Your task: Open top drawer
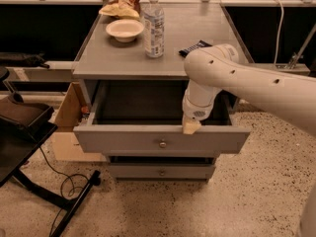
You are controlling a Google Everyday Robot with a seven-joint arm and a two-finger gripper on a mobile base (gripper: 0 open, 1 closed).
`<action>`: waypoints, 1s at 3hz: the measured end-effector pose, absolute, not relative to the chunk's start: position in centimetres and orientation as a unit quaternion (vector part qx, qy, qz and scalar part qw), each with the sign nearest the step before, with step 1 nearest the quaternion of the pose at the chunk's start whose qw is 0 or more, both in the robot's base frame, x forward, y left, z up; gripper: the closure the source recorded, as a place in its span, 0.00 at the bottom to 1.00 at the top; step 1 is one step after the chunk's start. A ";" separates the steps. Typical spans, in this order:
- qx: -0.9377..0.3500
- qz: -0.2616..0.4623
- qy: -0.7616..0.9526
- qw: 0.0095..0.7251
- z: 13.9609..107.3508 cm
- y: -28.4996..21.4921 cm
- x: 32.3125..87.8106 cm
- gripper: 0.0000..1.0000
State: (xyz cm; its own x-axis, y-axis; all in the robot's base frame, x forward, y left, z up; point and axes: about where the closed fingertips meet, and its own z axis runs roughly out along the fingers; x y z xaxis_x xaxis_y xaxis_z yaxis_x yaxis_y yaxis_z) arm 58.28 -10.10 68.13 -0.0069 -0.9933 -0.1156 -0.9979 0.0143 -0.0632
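A speckled floor (252, 191) runs under a grey cabinet (197, 38) that stands against a dark counter wall. On the cabinet's top sit a white bowl (125, 29) at the back left, a snack bag (122, 1) behind it, a clear bottle (154, 26) upright near the middle, and a dark flat packet (193, 48) toward the right. Just under that top, the top drawer (118, 141) stands well out from the cabinet, its grey inside bare and its round knob (162, 143) at the front's centre. The white arm (256, 85) reaches in from the cabinet's right side and bends down. The gripper (191, 127) meets the upper edge of the drawer front, just above and right of the knob. Whether it is clamped on that edge or loose cannot be told. A narrower drawer (138, 172) below is closed. A cardboard box (66, 117) lies at the cabinet's left.
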 end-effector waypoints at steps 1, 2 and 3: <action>-0.702 0.018 0.709 0.063 68.1 -10.1 58.3 0.28; -0.702 0.018 0.709 0.063 68.1 -10.1 58.3 0.05; -0.702 0.018 0.709 0.063 68.1 -10.1 58.3 0.00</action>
